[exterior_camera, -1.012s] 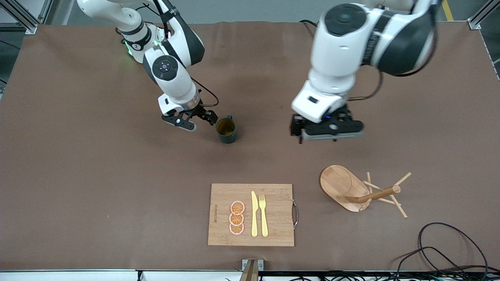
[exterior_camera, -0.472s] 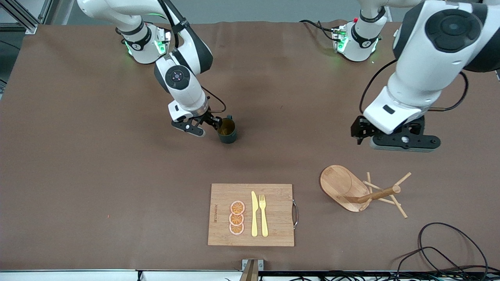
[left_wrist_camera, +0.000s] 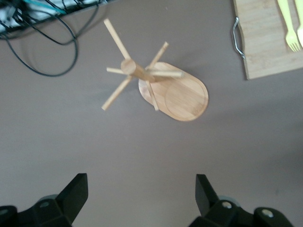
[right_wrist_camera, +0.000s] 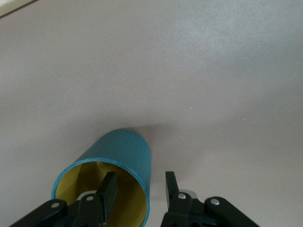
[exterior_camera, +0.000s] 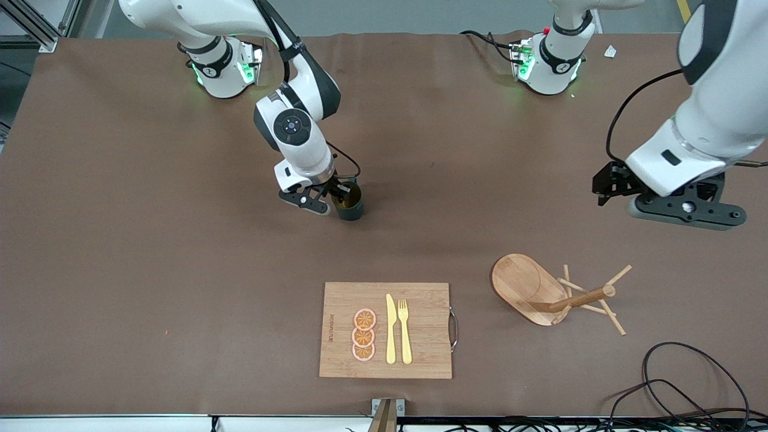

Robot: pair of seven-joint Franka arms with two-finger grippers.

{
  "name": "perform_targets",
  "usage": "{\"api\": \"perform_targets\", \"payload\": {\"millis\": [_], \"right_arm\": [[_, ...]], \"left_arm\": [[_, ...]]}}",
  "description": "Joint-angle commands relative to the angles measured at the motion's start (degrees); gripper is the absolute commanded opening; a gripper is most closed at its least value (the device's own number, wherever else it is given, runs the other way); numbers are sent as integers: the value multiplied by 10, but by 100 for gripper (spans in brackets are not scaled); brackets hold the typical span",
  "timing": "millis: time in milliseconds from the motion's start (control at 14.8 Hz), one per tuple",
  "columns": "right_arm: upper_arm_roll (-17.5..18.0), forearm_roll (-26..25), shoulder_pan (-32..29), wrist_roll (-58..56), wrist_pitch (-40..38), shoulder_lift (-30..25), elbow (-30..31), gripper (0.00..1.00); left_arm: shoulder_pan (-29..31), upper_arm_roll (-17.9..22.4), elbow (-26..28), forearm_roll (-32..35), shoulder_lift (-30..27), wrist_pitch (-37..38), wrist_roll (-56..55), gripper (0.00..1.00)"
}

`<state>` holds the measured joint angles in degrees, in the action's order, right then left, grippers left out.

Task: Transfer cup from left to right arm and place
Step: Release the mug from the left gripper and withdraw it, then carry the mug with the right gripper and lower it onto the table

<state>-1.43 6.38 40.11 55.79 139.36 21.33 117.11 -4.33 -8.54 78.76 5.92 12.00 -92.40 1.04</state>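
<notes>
Cup point(exterior_camera: 349, 203) stands upright on the brown desk point(exterior_camera: 150, 240), near the middle, with the right hand point(exterior_camera: 333, 195) at its rim. Right wrist view: one finger point(right_wrist_camera: 108, 189) sits inside the yellowish interior of the cup point(right_wrist_camera: 109, 184), the other finger just outside the teal wall, so the hand straddles the rim; fingers part-spread, not yet clenched on the wall. Cup handle is on the side toward the arm bases, only just visible in the front view.

Nearer the front camera than that hand lies a wooden cutting board point(exterior_camera: 420, 354) with a metal handle; on it three orange slices point(exterior_camera: 363, 335), then a yellow knife point(exterior_camera: 390, 329) and a yellow fork point(exterior_camera: 405, 330) side by side.

Toward the left arm's end, a wooden peg rack point(exterior_camera: 555, 294) stands upright on the desk, oval base flat on it, pegs sticking out. Black cable point(exterior_camera: 690, 378) loops near the desk edge past it.

Left hand point(exterior_camera: 672, 198) hangs in the air over bare desk, released, fingers wide apart, holding nothing. Left wrist view shows the rack point(left_wrist_camera: 161, 87) below that hand point(left_wrist_camera: 142, 198), well apart from it, with the board corner point(left_wrist_camera: 265, 42) and cables point(left_wrist_camera: 42, 33) further out.
</notes>
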Motion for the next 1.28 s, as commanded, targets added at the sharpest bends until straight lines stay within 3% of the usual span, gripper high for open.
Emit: {"api": "perform_targets", "payload": {"millis": [0,270,607,877,1214], "right_arm": [[-6,-2,14,1,12,14,-6,29],[-6,-43,16,-71,7,18,-6,3],[-9,-43,-23,-293,-40,-16,-1,1],[-9,-44,-102,-563,-49,-63,41,1],[-10,-52,-205,-880,-49,-76,63,1]], "left_arm": [[-1,59,12,-49,-13,9,57,100],[-16,115,3,-52,-19,42,51,100],[-14,121,6,-76,-60,48,-4,100],[-23,123,10,-74,-69,57,-36,100],[-39,121,18,-65,-81,58,-84,100]]}}
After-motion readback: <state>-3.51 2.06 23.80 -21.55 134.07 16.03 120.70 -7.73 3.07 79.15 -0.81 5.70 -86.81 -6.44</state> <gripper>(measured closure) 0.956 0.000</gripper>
